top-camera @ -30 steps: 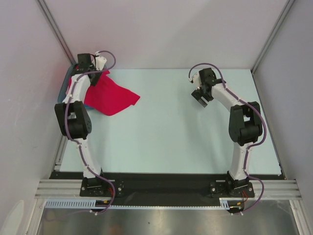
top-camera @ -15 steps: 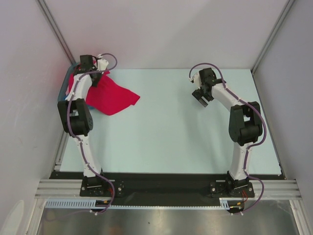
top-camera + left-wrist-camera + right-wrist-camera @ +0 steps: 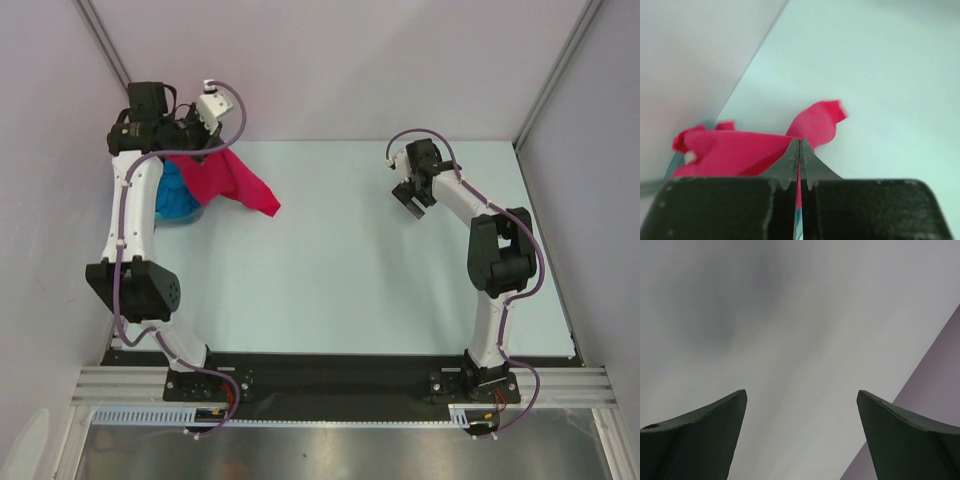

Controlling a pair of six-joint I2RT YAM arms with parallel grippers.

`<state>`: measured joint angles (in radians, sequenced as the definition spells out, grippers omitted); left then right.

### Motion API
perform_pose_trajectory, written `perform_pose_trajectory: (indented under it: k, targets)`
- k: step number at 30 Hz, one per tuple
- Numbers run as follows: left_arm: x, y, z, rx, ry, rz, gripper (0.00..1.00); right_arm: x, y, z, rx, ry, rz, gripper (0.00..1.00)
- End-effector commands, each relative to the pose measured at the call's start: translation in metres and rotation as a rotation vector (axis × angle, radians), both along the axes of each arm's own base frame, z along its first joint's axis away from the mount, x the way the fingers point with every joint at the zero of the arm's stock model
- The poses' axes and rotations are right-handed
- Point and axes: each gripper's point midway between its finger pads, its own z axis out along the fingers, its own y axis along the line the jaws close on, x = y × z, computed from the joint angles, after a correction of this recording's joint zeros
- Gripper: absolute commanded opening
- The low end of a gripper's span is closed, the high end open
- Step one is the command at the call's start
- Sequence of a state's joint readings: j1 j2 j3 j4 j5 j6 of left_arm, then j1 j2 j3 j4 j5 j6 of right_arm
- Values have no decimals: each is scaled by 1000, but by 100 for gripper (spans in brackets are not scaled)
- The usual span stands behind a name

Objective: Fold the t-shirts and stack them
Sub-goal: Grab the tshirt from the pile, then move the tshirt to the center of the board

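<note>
- The near and middle part of the worktop (image 3: 340, 270), just beyond the arm bases, looks like the best place to spread a shirt flat. The shirt now held belongs there, well away from the side wall.
- The right gripper (image 3: 411, 198) hangs over the far right of the worktop with its jaws spread wide and nothing between them. It is well apart from any cloth. To be of use it would have to cross over and take a second edge of the shirt, ideally a shoulder or hem corner opposite the first hold.
- The turquoise-blue t-shirt (image 3: 176, 197) lies bunched at the far-left edge, just under the hanging red cloth. Whether the two are snagged together cannot be told. No pink shirt shows.
- The crimson-red t-shirt (image 3: 236, 180) hangs crumpled and trails down to the right toward the worktop.
- The left gripper (image 3: 799, 144) is raised in the far-left corner, its jaws pressed fully together on a thin fold of the red shirt.
- The step in hand appears to be drawing the red shirt out of the pile. A slow carry, high enough to clear the turquoise shirt, would keep it from dragging along, and so thin a pinch could slip under a jerk.
</note>
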<state>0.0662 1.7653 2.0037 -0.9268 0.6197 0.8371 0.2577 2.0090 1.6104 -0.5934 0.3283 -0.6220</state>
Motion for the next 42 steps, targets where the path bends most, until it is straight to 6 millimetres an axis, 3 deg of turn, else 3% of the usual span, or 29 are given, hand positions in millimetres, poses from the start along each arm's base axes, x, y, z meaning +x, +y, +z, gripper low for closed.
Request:
perform_pose_trajectory:
  k: [1,6,12,13,17,23,25,31,33,34,36,38,40,41,42]
  targets:
    - [-80,-66,13,-164,122,-389,0,14,8,11,12,-42,18,100]
    - [-117,-90,43,-324,124,-480,0,20,14,9,5,-37,48,100]
    - [-142,-107,64,-427,161,-525,0,29,26,12,11,-49,80,100]
    - [-150,-120,72,-464,164,-574,0,30,29,11,19,-50,90,100]
    - [-162,-143,104,-595,183,-677,0,30,42,8,29,-45,114,100]
    - [-170,-157,153,-598,71,-787,0,27,61,7,35,-43,157,100]
    - [-172,-158,160,-605,68,-799,0,26,64,7,35,-41,163,100]
    - [-179,-148,157,-655,150,-772,0,24,73,8,32,-43,188,100]
    - [-155,-135,133,-622,165,-612,0,24,75,7,39,-46,182,100]
    - [-130,-123,115,-524,110,-447,12,24,76,7,42,-47,179,100]
    - [-103,-104,69,-414,132,-275,25,24,76,5,44,-52,168,100]
    - [-71,-71,18,-208,127,-71,36,24,76,2,46,-51,157,100]
    - [-47,-41,-15,-22,124,67,50,25,74,2,47,-55,152,100]
    - [-29,-5,-47,138,162,229,51,25,75,3,48,-59,152,100]
    - [-23,11,-57,203,175,290,49,23,73,0,46,-52,150,100]
